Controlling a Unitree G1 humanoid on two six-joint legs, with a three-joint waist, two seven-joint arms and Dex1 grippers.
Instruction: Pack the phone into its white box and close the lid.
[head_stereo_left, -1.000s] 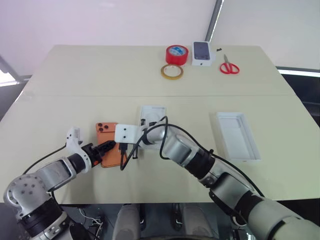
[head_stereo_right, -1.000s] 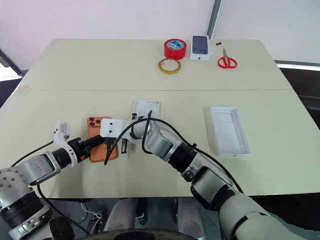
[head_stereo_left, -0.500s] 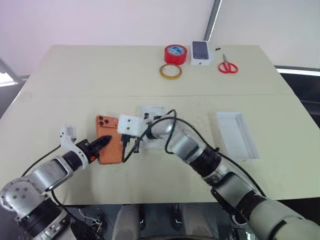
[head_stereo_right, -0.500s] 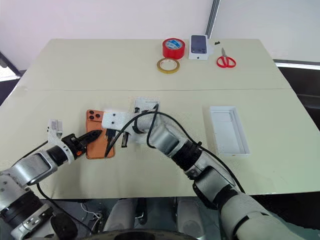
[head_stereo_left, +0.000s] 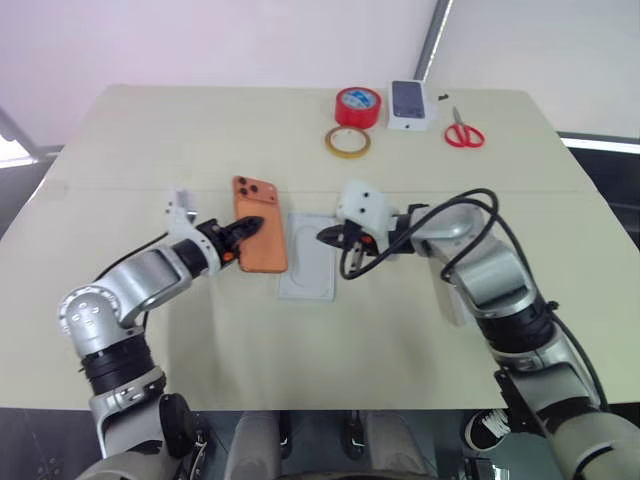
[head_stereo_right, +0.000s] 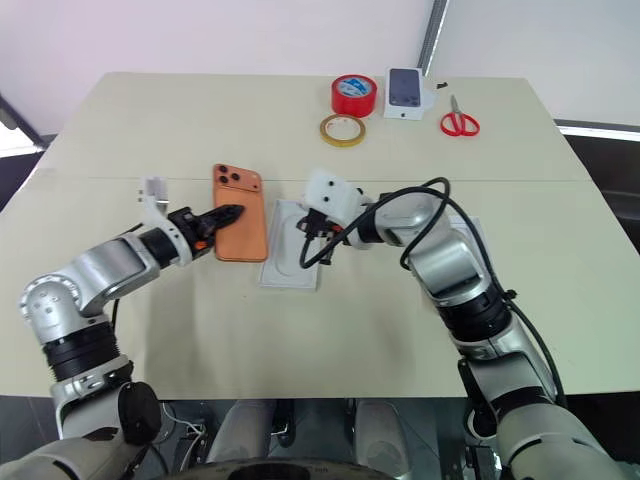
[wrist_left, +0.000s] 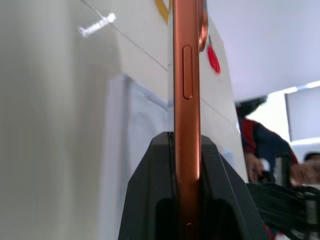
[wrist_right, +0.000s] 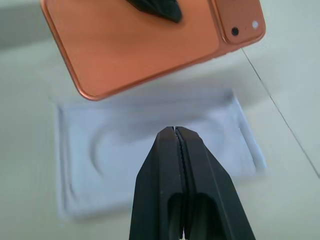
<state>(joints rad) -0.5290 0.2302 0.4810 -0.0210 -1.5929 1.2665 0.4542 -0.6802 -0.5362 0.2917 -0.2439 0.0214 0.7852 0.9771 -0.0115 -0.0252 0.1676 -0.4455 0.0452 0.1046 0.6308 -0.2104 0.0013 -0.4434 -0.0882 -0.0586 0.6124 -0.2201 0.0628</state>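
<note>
The orange phone (head_stereo_left: 260, 238) is lifted off the table, back up, with its camera cluster at the far end. My left gripper (head_stereo_left: 243, 231) is shut on its near-left edge; the left wrist view shows the phone (wrist_left: 186, 100) edge-on between the two fingers. The open white box (head_stereo_left: 308, 272) lies just right of it, its moulded tray empty. My right gripper (head_stereo_left: 328, 236) hovers shut over the box's right side, holding nothing. In the right wrist view its closed tips (wrist_right: 175, 131) point at the box (wrist_right: 150, 150) under the phone (wrist_right: 145, 45). The lid is hidden behind my right arm.
At the table's far side stand a red tape roll (head_stereo_left: 357, 105), a tan tape ring (head_stereo_left: 347, 142), a small white box printed with a dark phone (head_stereo_left: 410, 103) and red scissors (head_stereo_left: 463, 134). A black cable loops from my right wrist.
My left gripper closed on the phone, raised it and carried it towards the box. My right arm swung away from the phone to the box's right side, staying shut.
</note>
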